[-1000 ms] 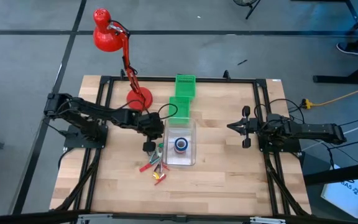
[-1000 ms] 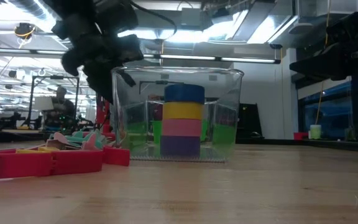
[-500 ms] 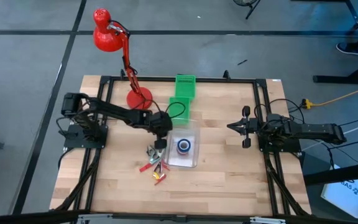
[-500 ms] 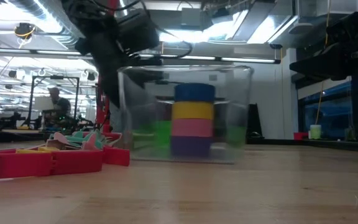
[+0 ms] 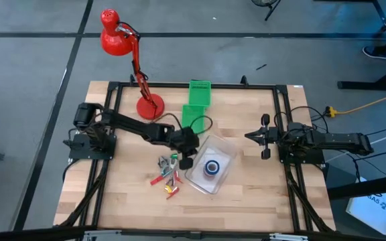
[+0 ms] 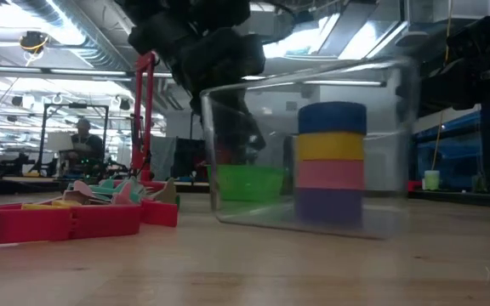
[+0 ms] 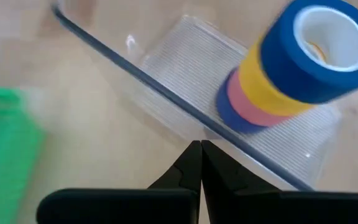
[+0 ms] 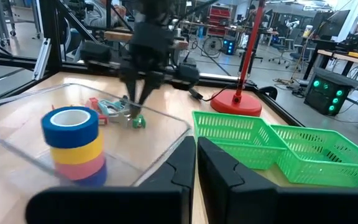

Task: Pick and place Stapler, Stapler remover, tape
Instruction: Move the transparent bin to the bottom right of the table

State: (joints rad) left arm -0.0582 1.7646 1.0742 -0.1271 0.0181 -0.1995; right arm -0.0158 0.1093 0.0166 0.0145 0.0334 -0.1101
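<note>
The tape [image 5: 212, 167], four rolls stacked blue, yellow, pink and purple, stands inside a clear container [image 5: 224, 151] near the table's middle. The left gripper [image 5: 185, 159] is clenched with nothing between its fingers, its tips just outside the container's wall; the stack lies at about four o'clock from it. The right gripper [image 5: 265, 137] waits at about two o'clock from the tape, fingers pressed together.
</note>
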